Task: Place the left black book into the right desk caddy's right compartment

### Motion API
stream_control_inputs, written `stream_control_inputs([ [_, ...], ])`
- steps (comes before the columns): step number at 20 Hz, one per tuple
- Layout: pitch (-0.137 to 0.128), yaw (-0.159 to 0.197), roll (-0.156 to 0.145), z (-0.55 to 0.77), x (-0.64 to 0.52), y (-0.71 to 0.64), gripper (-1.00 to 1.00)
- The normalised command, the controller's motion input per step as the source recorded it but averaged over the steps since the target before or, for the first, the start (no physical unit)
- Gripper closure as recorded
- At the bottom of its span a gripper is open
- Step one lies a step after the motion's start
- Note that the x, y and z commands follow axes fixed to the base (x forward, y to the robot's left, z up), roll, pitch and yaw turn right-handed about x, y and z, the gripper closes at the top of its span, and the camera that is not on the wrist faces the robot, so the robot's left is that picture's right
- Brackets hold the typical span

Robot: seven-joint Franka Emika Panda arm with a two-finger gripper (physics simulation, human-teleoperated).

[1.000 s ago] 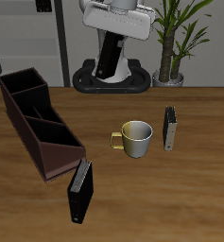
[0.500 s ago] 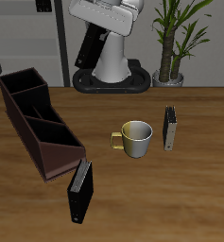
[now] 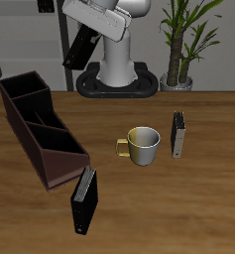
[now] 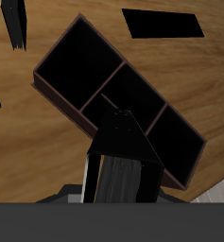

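Simulated office or study desk setup, rendered, not real. I'm mounted at the back of a wood-grain table. On it: maroon desk caddy, books, yellow-handled mug. Behind me: potted plant and grey shelving. Reads as a tidy workspace, nothing industrial.

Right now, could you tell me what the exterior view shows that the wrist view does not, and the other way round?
Only the exterior view shows the robot's base, the potted plant, the whole mug and the grey-edged book beside it. Only the wrist view looks straight down into the right desk caddy and shows a dark rectangle I cannot identify. Both show the caddy, the lifted left black book and the black book by the caddy's sloped end.
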Motion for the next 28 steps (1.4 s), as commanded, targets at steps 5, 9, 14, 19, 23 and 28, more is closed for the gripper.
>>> stream_control_inputs([
  [5, -0.005, -0.048, 0.025, -0.04, -0.23, -0.35, 1.0],
  [9, -0.004, -0.031, 0.025, 0.02, -0.22, -0.34, 1.0],
  [14, -0.016, 0.043, 0.011, 0.0, -0.19, -0.22, 1.0],
  [19, 0.009, 0.07, 0.015, 0.08, -0.06, -0.25, 1.0],
  [23, 0.01, 0.1, -0.025, 0.05, 0.03, -0.15, 1.0],
  [28, -0.011, 0.053, -0.048, 0.11, -0.03, -0.23, 1.0],
])
